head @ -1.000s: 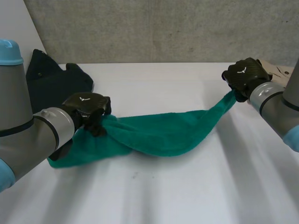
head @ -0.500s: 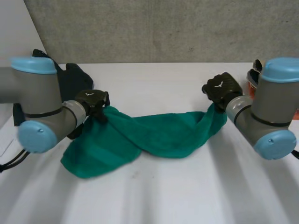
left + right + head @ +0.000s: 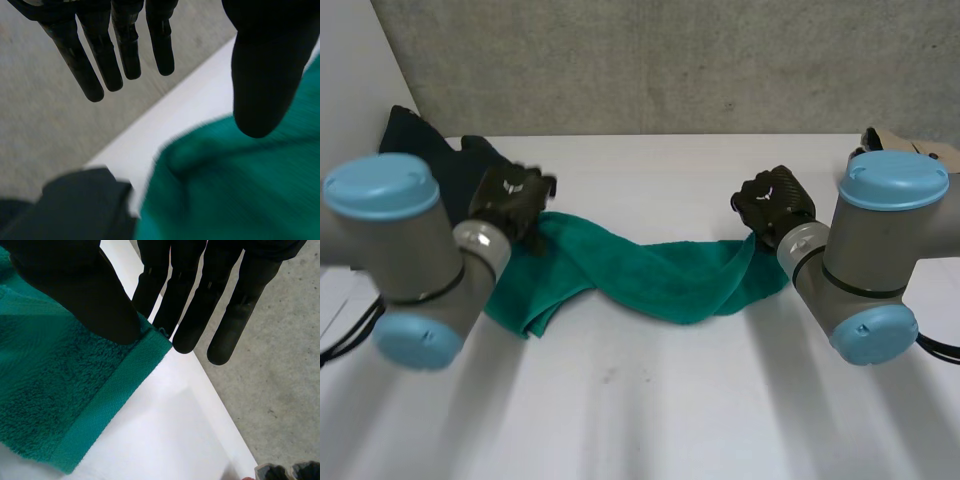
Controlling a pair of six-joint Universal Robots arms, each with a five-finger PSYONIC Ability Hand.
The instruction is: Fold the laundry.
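A green towel [image 3: 660,280] lies twisted and bunched across the middle of the white table [image 3: 640,420]. My left hand [image 3: 510,198] hovers over its left end. In the left wrist view the left hand [image 3: 125,45] has straight fingers and its thumb held apart, with the towel [image 3: 240,190] lying loose beneath it. My right hand [image 3: 775,203] is at the towel's right end. In the right wrist view the right hand [image 3: 85,290] pinches the hemmed corner of the towel [image 3: 60,390] between thumb and fingers, lifted a little off the table.
A dark garment [image 3: 430,165] lies heaped at the back left, close to the towel's left end, and the same garment [image 3: 85,205] sits just beyond my left hand. A brown cardboard object [image 3: 905,145] sits at the back right. A grey wall runs behind the table.
My left hand has moved towards the back and my right hand inward, bunching the towel shorter. My left hand has opened and let go of the towel's left end. The right hand keeps its pinch.
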